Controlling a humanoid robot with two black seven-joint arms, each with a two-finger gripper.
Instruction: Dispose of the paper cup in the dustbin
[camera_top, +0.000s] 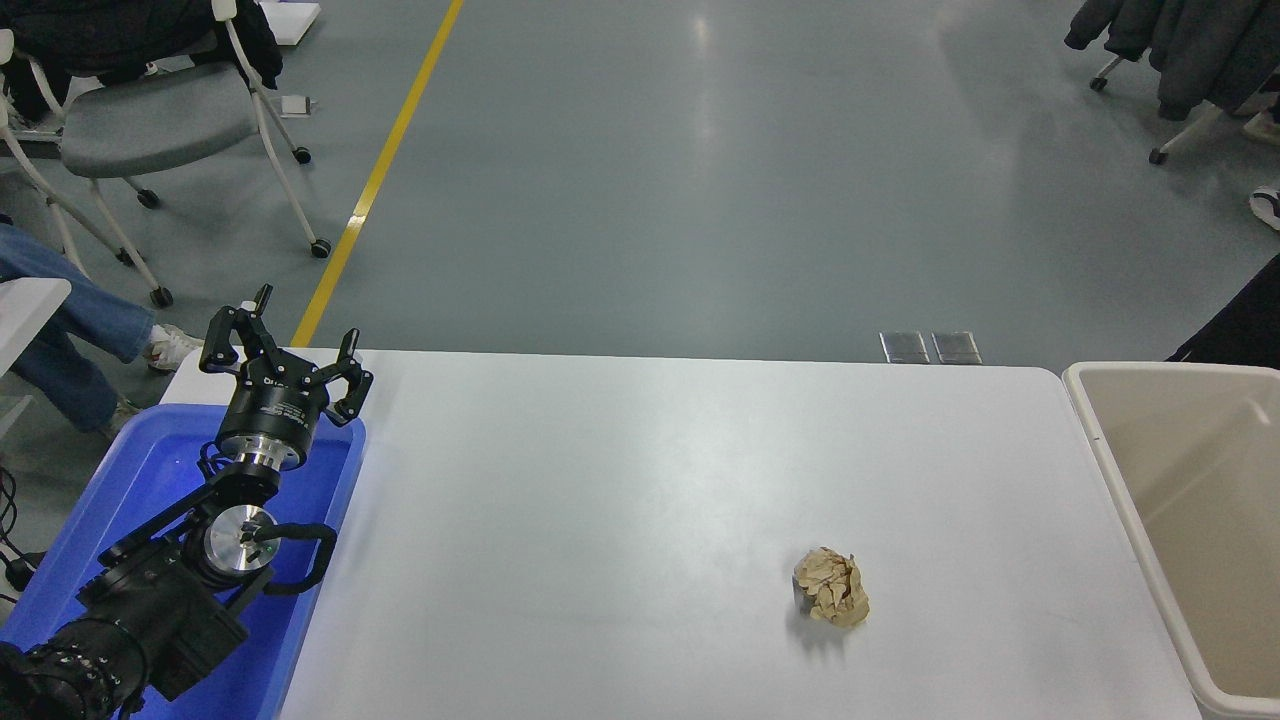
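One paper ball, mid-table.

Glossy grey floor with a yellow line; wheeled chair far left.

Table: smooth white top w/ soft sheen; dustbin: beige plastic, matt, thick rounded rim; blue bin: glossy plastic; paper ball: crumpled brown paper, rough; left gripper: matt black w/ polished metal wrist ring.
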